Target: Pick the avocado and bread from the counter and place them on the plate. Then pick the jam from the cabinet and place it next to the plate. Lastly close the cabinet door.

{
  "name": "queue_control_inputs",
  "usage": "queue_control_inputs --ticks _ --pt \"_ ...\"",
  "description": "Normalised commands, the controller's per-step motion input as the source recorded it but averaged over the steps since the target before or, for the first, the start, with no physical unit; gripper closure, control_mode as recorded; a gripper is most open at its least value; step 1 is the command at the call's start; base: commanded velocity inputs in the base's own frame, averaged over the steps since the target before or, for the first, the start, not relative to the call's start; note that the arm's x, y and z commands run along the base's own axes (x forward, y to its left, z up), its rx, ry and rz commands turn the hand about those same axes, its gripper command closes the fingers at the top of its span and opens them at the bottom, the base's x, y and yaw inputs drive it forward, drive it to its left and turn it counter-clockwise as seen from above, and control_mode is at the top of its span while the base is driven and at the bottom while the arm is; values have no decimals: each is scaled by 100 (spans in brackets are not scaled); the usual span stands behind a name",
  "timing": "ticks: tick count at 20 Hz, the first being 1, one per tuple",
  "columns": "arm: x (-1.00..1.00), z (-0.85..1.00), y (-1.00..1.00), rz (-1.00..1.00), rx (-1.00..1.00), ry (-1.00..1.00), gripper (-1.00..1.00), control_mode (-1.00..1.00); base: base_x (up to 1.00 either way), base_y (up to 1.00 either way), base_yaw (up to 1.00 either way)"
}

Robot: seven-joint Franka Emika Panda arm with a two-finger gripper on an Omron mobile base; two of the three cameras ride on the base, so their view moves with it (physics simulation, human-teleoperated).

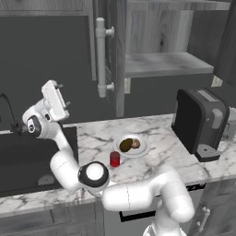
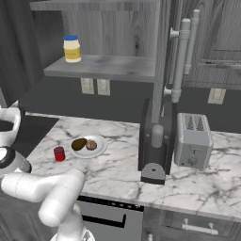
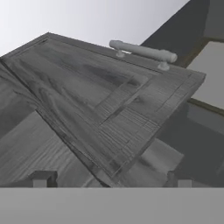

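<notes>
The white plate (image 1: 142,150) (image 2: 98,148) on the marble counter (image 1: 161,156) holds the dark avocado (image 1: 125,145) (image 2: 78,143) and the pinkish bread (image 1: 136,144) (image 2: 92,145). The red jam (image 1: 115,159) (image 2: 59,154) stands on the counter just beside the plate. The cabinet door (image 1: 119,55) (image 2: 162,61) (image 3: 100,92) stands swung out, its white bar handle (image 1: 100,57) (image 2: 181,61) (image 3: 142,51) facing left. My gripper (image 1: 63,94) (image 3: 109,179) is raised left of the door, open and holding nothing, pointed at the door's panelled face.
A dark coffee machine (image 1: 200,122) (image 2: 155,141) and a toaster (image 2: 193,140) stand right of the plate. The sunken sink (image 1: 27,161) lies at the left. On the cabinet shelf (image 1: 166,63) (image 2: 108,68) sits a yellow jar with a blue lid (image 2: 71,49).
</notes>
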Motion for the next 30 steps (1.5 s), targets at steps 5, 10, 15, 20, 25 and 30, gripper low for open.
queue_control_inputs --ticks 5,10,15,20,25,30 --pt "-6 41 -35 -5 0 -24 -100 -100 0 0 0" --pt "-22 31 -30 -4 0 -23 -100 -100 0 0 0" --pt "-22 27 -34 -2 0 -23 -100 -100 0 0 0" --pt "-20 26 -56 0 1 -25 -100 -100 0 0 0" --pt "-23 27 -71 4 5 -21 -100 -100 0 0 0" --pt "-27 29 -82 12 13 -14 -100 -100 0 0 0"
